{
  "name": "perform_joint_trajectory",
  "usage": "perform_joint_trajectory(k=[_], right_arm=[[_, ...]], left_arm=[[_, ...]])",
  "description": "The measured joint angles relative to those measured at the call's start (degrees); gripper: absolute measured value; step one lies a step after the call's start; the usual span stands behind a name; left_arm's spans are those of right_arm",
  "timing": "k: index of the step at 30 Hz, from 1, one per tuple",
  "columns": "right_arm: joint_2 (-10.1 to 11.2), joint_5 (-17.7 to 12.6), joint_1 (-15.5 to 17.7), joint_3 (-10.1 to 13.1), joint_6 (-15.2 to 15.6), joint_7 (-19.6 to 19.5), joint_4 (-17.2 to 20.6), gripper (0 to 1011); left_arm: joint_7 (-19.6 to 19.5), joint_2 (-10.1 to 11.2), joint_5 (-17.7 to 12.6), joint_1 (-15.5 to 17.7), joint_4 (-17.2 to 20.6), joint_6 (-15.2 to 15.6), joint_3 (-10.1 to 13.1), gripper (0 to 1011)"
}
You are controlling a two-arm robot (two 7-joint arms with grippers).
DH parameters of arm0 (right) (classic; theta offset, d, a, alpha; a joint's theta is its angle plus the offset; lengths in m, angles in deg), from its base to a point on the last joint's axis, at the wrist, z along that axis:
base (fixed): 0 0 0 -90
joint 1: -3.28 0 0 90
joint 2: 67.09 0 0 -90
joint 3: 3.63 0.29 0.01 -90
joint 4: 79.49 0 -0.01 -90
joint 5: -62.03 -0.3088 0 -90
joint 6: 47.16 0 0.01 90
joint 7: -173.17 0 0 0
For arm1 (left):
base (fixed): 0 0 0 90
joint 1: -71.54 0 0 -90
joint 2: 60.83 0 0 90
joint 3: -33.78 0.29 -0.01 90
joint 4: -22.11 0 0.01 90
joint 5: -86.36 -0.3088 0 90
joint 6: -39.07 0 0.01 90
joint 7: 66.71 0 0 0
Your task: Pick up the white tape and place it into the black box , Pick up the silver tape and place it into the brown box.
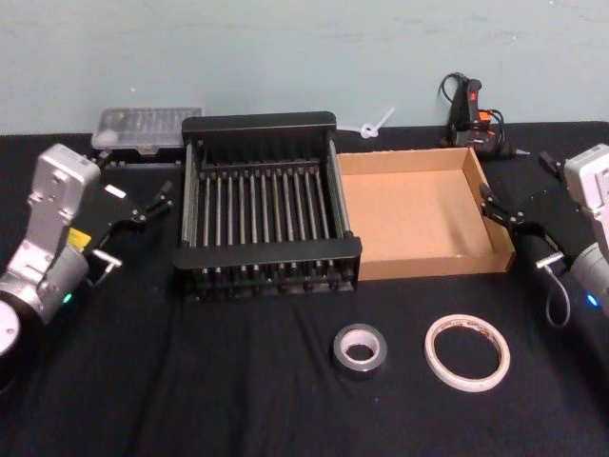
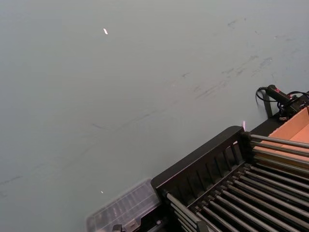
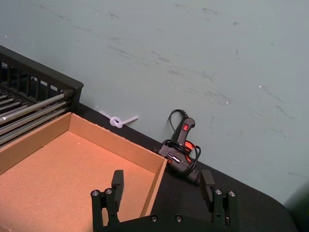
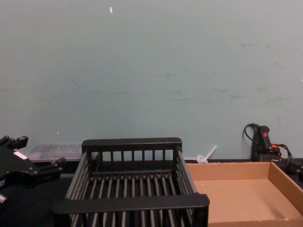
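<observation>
The right end effector (image 1: 506,215) hovers just beside the right wall of the brown box (image 1: 404,258), and the right wrist view shows it spread wide and released, nothing between its fingers (image 3: 117,180). Over on the other side, the left end effector (image 1: 150,206) sits out to the left of the black box (image 1: 267,255), well apart from both tapes; its fingertips look parted, with nothing gripped. So where are we on the job? By my read, right at the start, nothing done yet. The white tape (image 1: 466,352) lies flat on the black worktop (image 1: 114,381), in front of the brown box and toward the right. The silver tape (image 1: 360,350) rests near it to the left, the two rolls not touching. Both boxes stand side by side at the middle of the worktop, and both look empty: the slatted floor of the black box is bare, the cardboard floor of the brown one too. That leaves the whole task ahead, I'd say: white tape up and across into the black box, silver tape into the brown box. The right arm looks the closer of the two to both rolls.
</observation>
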State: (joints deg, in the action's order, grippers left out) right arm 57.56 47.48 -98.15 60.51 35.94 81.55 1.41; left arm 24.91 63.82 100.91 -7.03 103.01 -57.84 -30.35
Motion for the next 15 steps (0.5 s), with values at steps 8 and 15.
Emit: perform_joint_trajectory(k=[8, 15], right_arm=[[0.0, 0.0, 0.0, 0.0, 0.0, 0.0, 0.0, 1000], [0.0, 0.0, 0.0, 0.0, 0.0, 0.0, 0.0, 1000]], left_arm=[[0.0, 0.0, 0.0, 0.0, 0.0, 0.0, 0.0, 1001], [0.0, 0.0, 0.0, 0.0, 0.0, 0.0, 0.0, 1001]])
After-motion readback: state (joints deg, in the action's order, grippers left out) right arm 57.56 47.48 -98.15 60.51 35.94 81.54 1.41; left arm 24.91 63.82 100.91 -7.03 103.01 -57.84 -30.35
